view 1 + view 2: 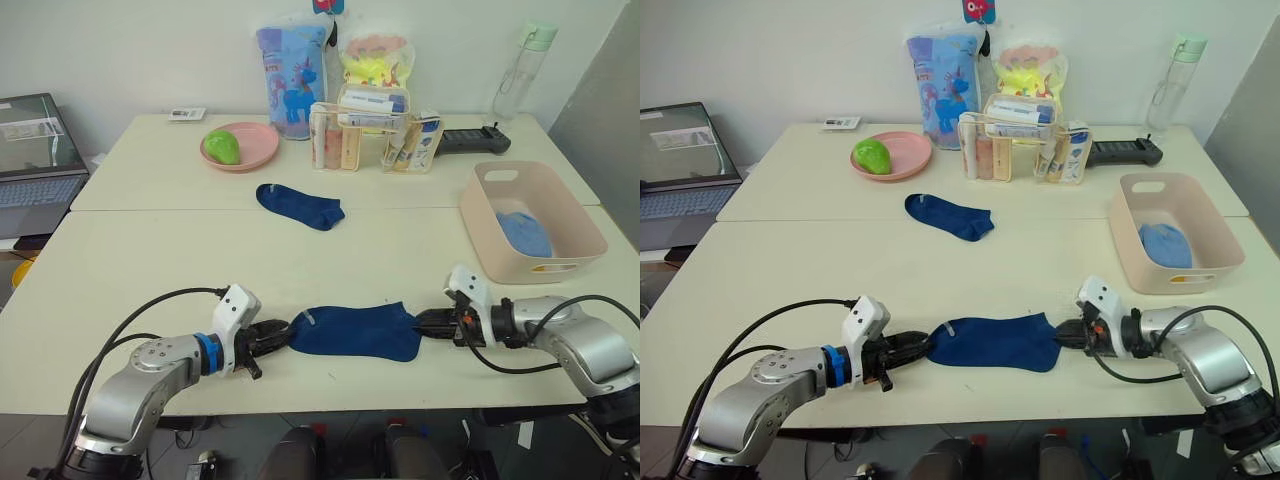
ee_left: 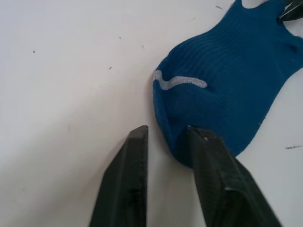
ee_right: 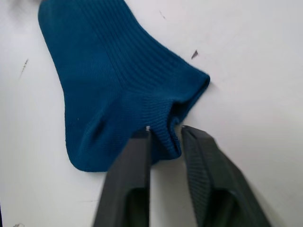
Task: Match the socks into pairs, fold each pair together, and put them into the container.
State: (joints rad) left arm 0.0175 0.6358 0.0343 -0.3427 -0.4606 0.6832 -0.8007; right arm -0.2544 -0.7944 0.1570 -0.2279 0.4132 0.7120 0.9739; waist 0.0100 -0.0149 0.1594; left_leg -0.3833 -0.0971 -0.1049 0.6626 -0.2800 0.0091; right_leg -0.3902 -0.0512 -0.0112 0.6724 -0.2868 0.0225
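In the left eye view, a navy sock [image 1: 355,331] lies flat at lower centre, the left gripper [image 1: 277,334] at its toe and the right gripper [image 1: 430,322] at its cuff. A second navy sock [image 1: 300,205] lies alone at upper centre. The container [image 1: 480,231] at right holds a light blue bundle [image 1: 524,234].

In the left wrist view, the fingers [image 2: 127,184] stand narrowly apart, one over the toe edge.

In the right wrist view, the fingers [image 3: 127,179] straddle the cuff, narrowly apart.

The step appears to be laying out the navy pair; next, this sock needs gripping and carrying to its mate. Two navy socks counted, one container.
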